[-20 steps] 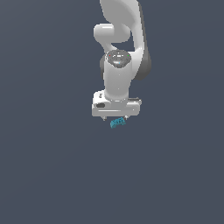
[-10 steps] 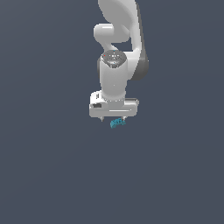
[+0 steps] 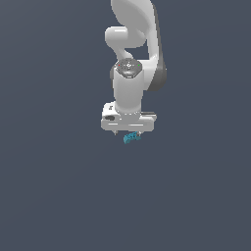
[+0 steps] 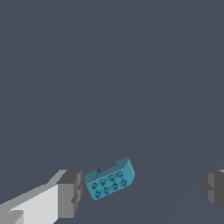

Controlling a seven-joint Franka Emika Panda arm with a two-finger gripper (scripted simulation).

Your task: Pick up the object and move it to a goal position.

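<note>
Wrist view shows the object (image 4: pixel 109 181) as a small teal-blue block with a matte, plastic-looking skin. One broad face carries rows of little round studs or dimples, one end is rounded off, and a raised step breaks its upper edge, so the outline is notched. It bears no lettering that I can read. It lies tilted on the bench (image 4: pixel 109 65), a flat, uniform dark slate-grey surface without grain, seams or visible edges.

My jaws stand wide apart around it. One finger (image 4: pixel 65 194) is white on its shank with a squared grey pad at the tip, just beside the block's end with a thin gap between them; the other grey pad sits well apart on the far side. So the block is between the pads, much nearer the first.

From the exterior view, my gripper (image 3: pixel 127 131) hangs from smooth, glossy white rounded arm links, and the teal piece (image 3: pixel 131 138) peeks out directly beneath the white hand.
</note>
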